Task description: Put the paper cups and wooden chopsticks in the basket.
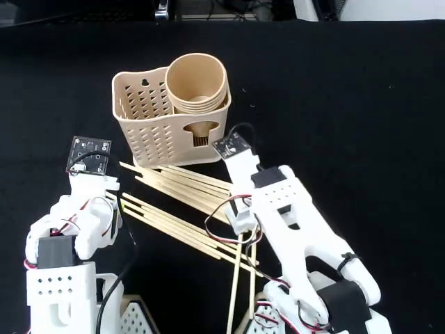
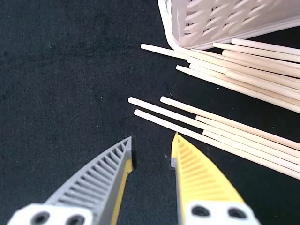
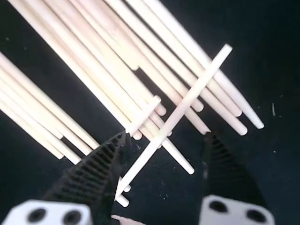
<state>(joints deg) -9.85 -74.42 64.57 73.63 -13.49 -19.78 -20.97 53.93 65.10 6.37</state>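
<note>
**A:** Where are the cups [image 1: 197,83] found?

**B:** They are stacked and nested in the right end of the basket [image 1: 149,132]. The basket is set upper left of centre in the high view, on the black table [image 1: 361,125].

**A:** And the chopsticks?

**B:** They are laid on the table below the basket. An upper bunch [image 1: 182,182] is spread slantwise just under the basket, with its left ends beside the basket's foot. A lower bunch [image 1: 174,228] is laid parallel to it, nearer the bottom of the frame. Two loose sticks [image 1: 238,282] are laid almost vertically at bottom centre, across the right ends of the bunches.

**A:** How is the left gripper [image 2: 152,140] held?

**B:** It is spread apart with nothing gripped. Its tips are pointed at bare table just short of the lower bunch's ends.

**A:** And the right gripper [image 3: 165,137]?

**B:** It is spread wide and nothing is clamped. It is held over the crossing, and one loose stick is seen running between its fingers [image 3: 101,164]. Whether the stick is touched cannot be told.
</note>
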